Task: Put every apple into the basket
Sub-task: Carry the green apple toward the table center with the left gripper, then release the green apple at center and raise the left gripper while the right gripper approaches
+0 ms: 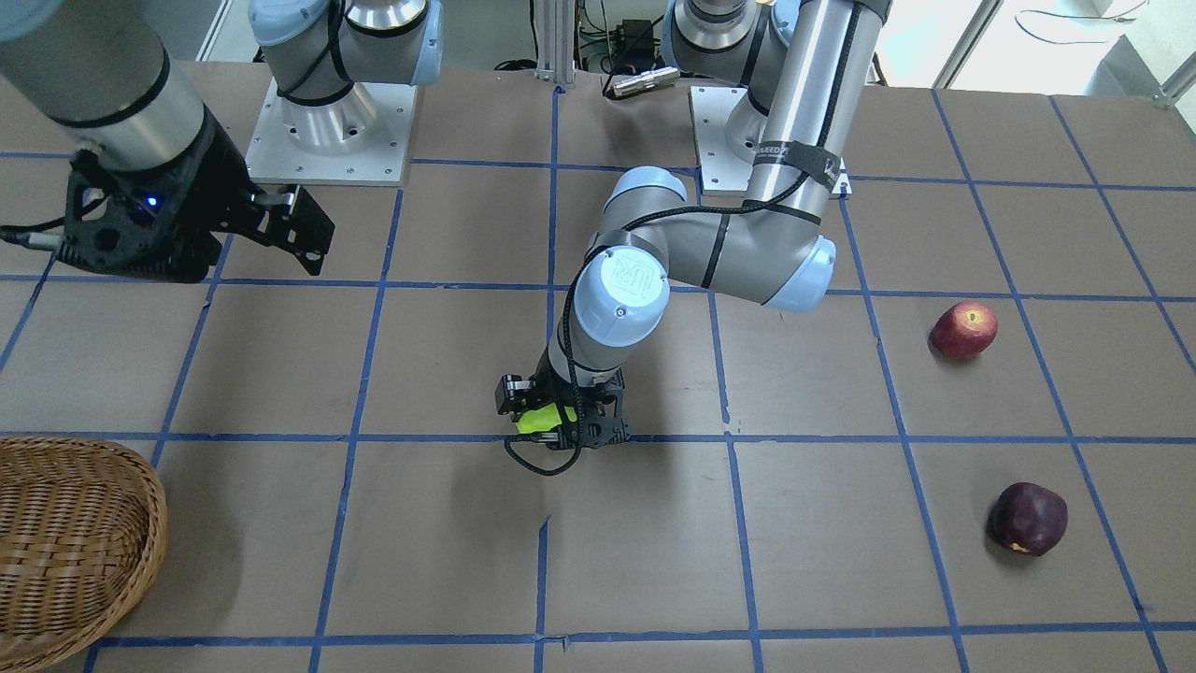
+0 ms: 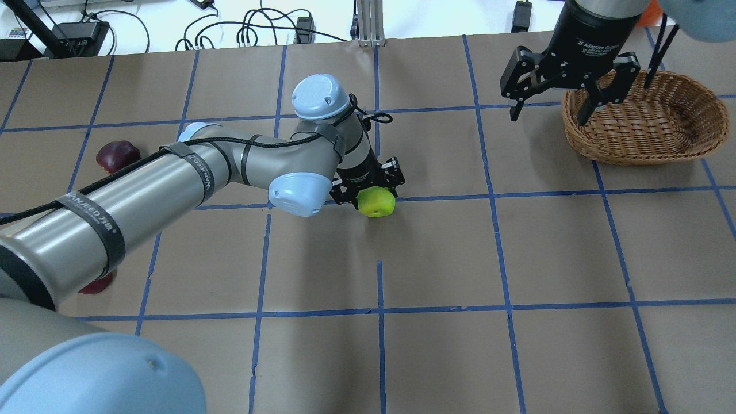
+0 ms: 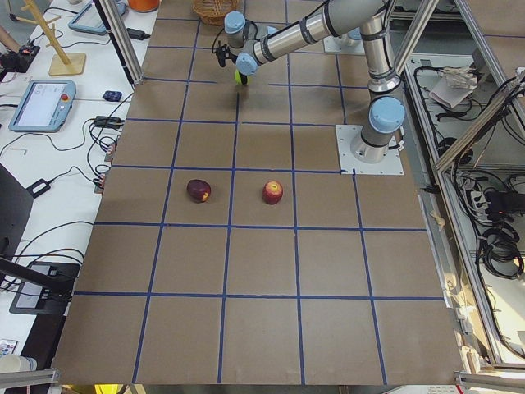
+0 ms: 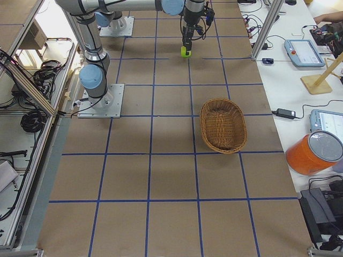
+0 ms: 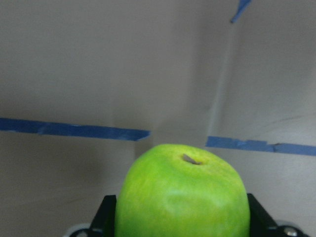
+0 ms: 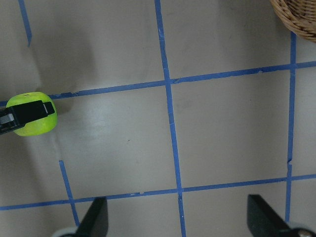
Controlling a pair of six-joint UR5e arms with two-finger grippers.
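Observation:
My left gripper (image 2: 370,190) is shut on the yellow-green apple (image 2: 376,202) near the table's middle, low over a blue tape line. The apple fills the left wrist view (image 5: 182,192) between dark fingers (image 5: 256,215). I cannot tell if it touches the table. The red apple (image 1: 963,330) and the maroon apple (image 1: 1028,519) lie on the table on my left side, apart from each other. The wicker basket (image 2: 644,123) stands on my far right and holds nothing that I can see. My right gripper (image 2: 549,115) hangs open and empty beside the basket's left rim.
The table is brown paper (image 2: 437,253) with a grid of blue tape lines. The left arm's long forearm (image 2: 144,195) stretches over the table's left half and hides most of the red apple in the overhead view. The arm bases (image 1: 327,131) stand at the robot's edge.

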